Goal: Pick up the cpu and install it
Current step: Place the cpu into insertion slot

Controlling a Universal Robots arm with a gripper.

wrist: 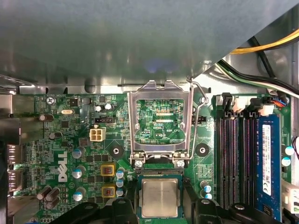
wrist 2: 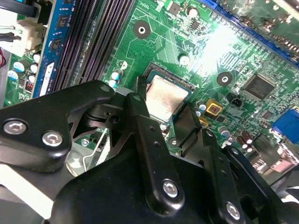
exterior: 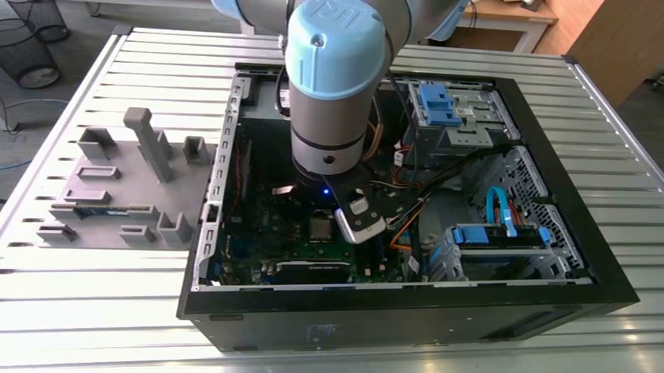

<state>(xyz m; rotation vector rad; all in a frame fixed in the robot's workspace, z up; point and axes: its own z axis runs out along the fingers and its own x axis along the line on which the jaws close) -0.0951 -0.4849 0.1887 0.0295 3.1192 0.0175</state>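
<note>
The cpu (wrist: 160,197), a small square chip with a silver-grey top, lies level in the dark socket on the green motherboard (wrist: 70,140). My gripper (wrist: 160,201) is shut on it, one black finger (wrist 2: 140,109) against each of two opposite sides. The second wrist view shows the cpu (wrist 2: 167,95) between those fingers, partly covered by them. The socket's metal cover frame (wrist: 133,121) stands folded open just beyond the chip. In the exterior view my arm (exterior: 326,93) reaches straight down into the open computer case (exterior: 560,256).
Black memory slots (wrist: 233,154) and a blue memory stick (wrist: 266,158) run beside the socket. Cables (exterior: 415,194) and a blue drive cage (exterior: 498,233) fill the case on the exterior view's right. A grey parts fixture (exterior: 124,186) sits on the table at the exterior view's left.
</note>
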